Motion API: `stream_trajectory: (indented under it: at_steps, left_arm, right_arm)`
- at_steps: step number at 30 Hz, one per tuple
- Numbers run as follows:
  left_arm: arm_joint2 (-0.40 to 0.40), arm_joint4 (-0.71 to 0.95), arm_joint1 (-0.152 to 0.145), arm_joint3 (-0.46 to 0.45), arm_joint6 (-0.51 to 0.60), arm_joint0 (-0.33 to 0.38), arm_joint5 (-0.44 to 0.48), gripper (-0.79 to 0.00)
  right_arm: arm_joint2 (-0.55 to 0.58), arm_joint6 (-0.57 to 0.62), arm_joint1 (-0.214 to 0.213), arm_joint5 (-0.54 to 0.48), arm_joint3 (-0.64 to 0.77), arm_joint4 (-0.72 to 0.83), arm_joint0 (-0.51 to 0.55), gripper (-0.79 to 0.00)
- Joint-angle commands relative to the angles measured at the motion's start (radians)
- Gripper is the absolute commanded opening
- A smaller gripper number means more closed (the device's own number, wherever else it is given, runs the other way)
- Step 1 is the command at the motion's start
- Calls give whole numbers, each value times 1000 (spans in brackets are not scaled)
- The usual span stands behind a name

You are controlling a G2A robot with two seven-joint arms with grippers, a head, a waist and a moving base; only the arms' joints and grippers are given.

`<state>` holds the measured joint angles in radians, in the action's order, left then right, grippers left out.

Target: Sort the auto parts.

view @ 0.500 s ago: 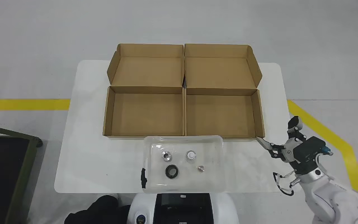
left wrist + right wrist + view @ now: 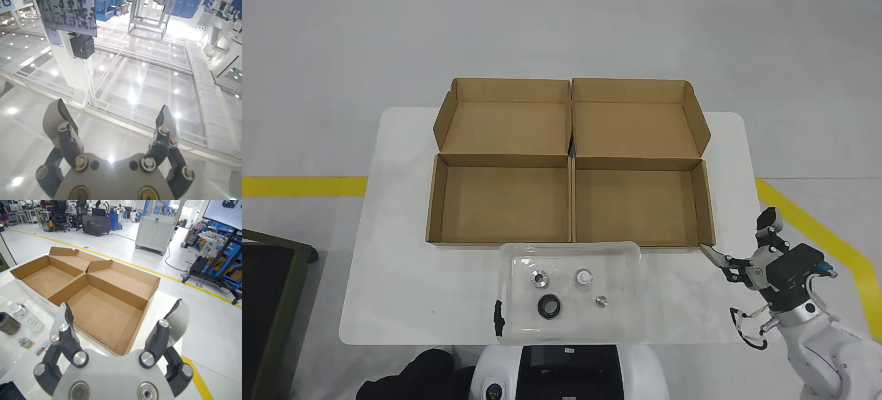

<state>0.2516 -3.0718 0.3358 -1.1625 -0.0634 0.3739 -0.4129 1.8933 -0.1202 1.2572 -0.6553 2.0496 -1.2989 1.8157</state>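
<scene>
Surface: white table (image 2: 392,200) with rounded corners, standing on a pale grey floor. A yellow floor line (image 2: 302,186) runs out from the table's left side, and another angles past the right.

Two cardboard boxes sit side by side and touching on the table's far half, the left box (image 2: 500,205) and the right box (image 2: 637,207). Both have their lids folded back flat.

Auto parts: all lie in a clear plastic tray (image 2: 622,315) at the near edge, touching the fronts of the boxes. It holds a metal fitting (image 2: 538,276), a small white bottle (image 2: 584,276) standing beside it, a black cylindrical bearing (image 2: 549,305) and a small metal stud (image 2: 601,298). None of them touch.

Right gripper (image 2: 122,306): jaws spread wide and holding nothing. It is off the table's right near corner and faces the right box.

Left gripper (image 2: 112,104): jaws apart and holding nothing. It is aimed up at a panelled ceiling with spot lights, and a wall screen (image 2: 68,17) hangs on a white pillar.

Room, from the right wrist view: office chairs and desks at the back, an aluminium-framed cabinet (image 2: 157,232), a display on a stand (image 2: 225,213), and blue racks of cartons.
</scene>
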Motion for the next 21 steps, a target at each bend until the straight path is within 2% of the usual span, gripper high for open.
stream_trajectory:
  at_steps: [1,10,21]
  left_arm:
    - [0,0,0,0,0,0,0,0]
    - [0,0,0,0,0,0,0,0]
    - [0,0,0,0,0,0,0,0]
  right_arm:
    - [0,0,0,0,0,0,0,0]
    - [-31,15,-3,-23,4,-6,-8,0]
    - [-197,125,-21,-198,59,-114,-82,0]
